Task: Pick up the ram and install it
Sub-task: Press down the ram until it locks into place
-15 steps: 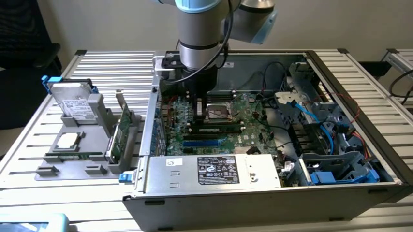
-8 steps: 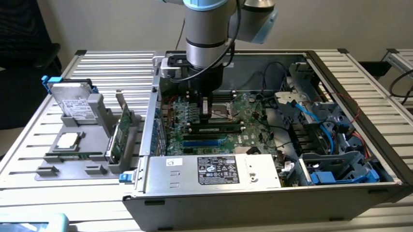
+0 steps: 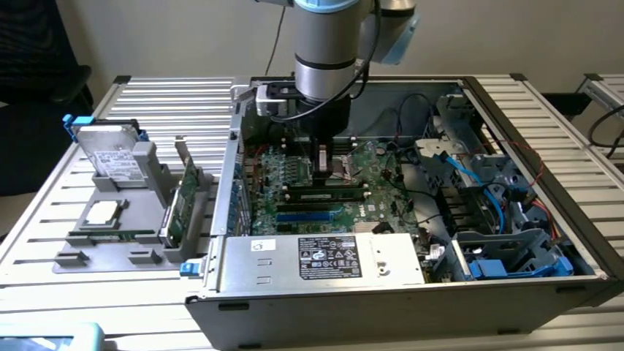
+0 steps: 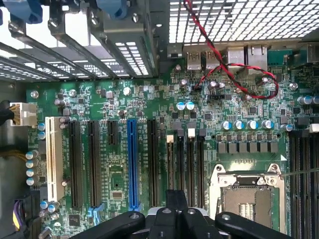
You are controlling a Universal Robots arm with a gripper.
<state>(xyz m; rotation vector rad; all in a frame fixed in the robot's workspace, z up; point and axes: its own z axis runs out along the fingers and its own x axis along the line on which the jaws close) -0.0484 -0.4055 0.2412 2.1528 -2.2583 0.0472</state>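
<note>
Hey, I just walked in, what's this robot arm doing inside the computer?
The arm has reached down into the open computer case, and its gripper hangs just above the motherboard, near the long slots beside the processor socket. Its fingers are shut, with nothing visibly held between them. A narrow green stick that looks like the ram lies on the grey tray outside the case, at the exterior view's left.

Exterior view looks down on the open case (image 3: pixel 546 183); wrist view faces its motherboard (image 4: pixel 149 104) closely.
</note>
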